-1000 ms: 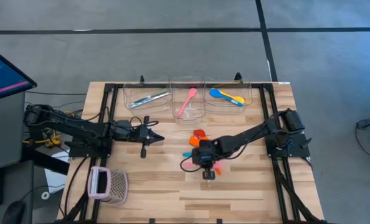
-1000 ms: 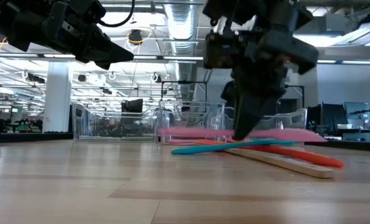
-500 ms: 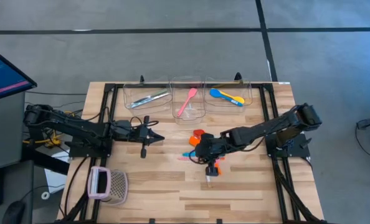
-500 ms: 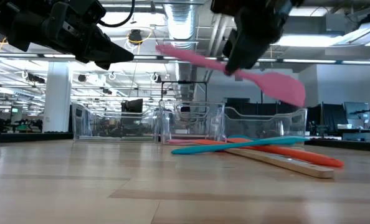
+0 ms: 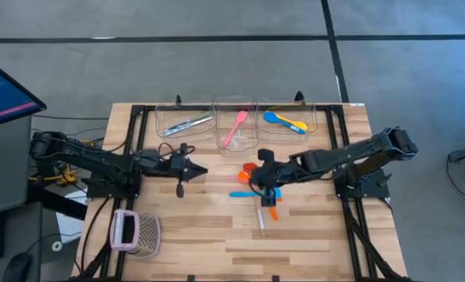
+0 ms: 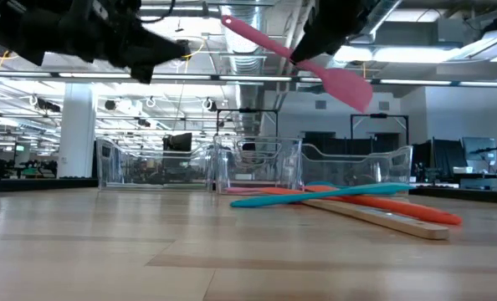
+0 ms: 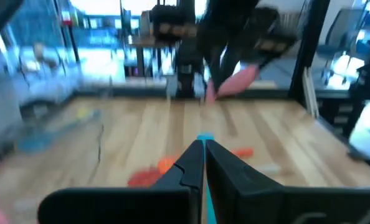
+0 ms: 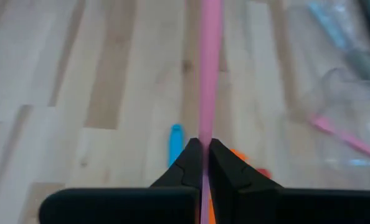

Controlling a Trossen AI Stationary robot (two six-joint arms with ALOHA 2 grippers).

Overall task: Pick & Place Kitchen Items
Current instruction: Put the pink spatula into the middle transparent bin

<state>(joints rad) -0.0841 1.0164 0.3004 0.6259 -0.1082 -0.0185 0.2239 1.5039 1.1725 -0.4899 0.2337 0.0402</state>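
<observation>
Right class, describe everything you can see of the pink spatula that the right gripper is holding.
The pink spatula looks like smooth plastic, all one colour: a slim straight handle widening into a flat blade. It hangs tilted in the air, blade end lower, well above the wooden table and the utensils lying there. The right gripper is shut on its handle, and nothing else touches it. In the right wrist view the handle runs straight out from between the fingers.

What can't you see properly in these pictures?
- High view: the pink spoon in the right gripper is hidden under that arm.
- Low view: the right gripper is cut off by the top edge; only its lower part and the pink spoon show.
- Left wrist view: blur hides what the bins hold.
- High view: the cutlery in the left bin is too small to sort.
</observation>
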